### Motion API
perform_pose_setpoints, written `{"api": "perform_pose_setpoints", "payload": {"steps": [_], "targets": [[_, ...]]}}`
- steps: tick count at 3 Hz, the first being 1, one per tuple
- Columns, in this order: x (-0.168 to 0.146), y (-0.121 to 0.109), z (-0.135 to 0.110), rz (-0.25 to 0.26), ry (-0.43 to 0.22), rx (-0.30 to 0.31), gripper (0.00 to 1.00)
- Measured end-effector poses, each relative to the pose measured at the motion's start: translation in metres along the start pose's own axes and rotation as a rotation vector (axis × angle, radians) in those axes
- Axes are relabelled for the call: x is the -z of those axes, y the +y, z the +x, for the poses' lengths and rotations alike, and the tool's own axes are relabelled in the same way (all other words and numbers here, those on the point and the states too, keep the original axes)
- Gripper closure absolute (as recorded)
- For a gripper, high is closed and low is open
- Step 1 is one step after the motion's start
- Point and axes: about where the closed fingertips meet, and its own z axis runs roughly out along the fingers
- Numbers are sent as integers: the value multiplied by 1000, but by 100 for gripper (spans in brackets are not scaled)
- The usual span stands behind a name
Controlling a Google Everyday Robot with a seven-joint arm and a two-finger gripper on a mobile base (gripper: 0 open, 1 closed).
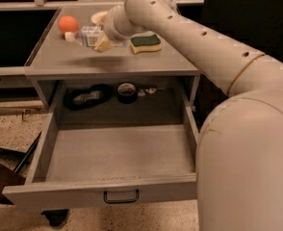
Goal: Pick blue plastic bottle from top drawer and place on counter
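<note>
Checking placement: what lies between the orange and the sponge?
In the camera view: a small white object, the blue plastic bottle, then the gripper, holding the bottle over the counter.
</note>
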Motion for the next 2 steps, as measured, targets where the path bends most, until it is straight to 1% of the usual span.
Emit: {"api": "perform_pose_setpoints", "payload": {"steps": [1,2], "targets": [[-15,12,6,-50,-25,-42,100],[-12,5,-4,-79,-45,-55,100]]}}
